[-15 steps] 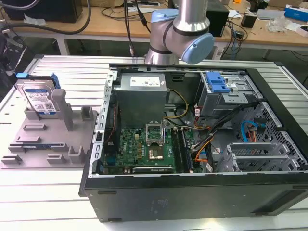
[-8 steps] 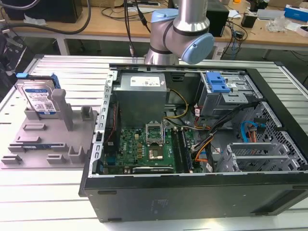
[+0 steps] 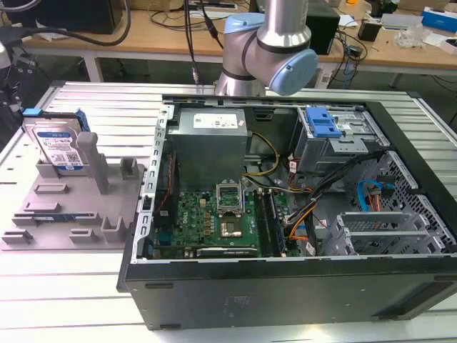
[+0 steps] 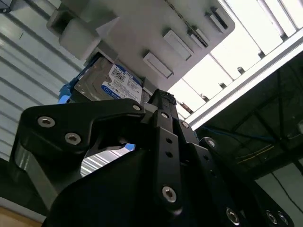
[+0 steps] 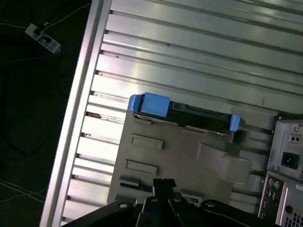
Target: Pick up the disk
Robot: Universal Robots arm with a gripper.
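In the exterior view the arm (image 3: pixel 268 43) is cut off by the upper edge, so I cannot see its far end. A grey post (image 3: pixel 91 164) of the fixture plate (image 3: pixel 53 214) covers one side of the disk (image 3: pixel 61 146). In the second wrist view the black gripper (image 4: pixel 158 101) hides part of the disk's label. In the first wrist view the picture's edge cuts off the computer case (image 5: pixel 286 161).

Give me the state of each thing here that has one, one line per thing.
disk: standing on edge in the fixture plate, not gripped.
fixture plate: lying flat on the table, carrying the disk at one end.
computer case: lying on its side, open, insides exposed.
tool: apart from the disk, not touching it.
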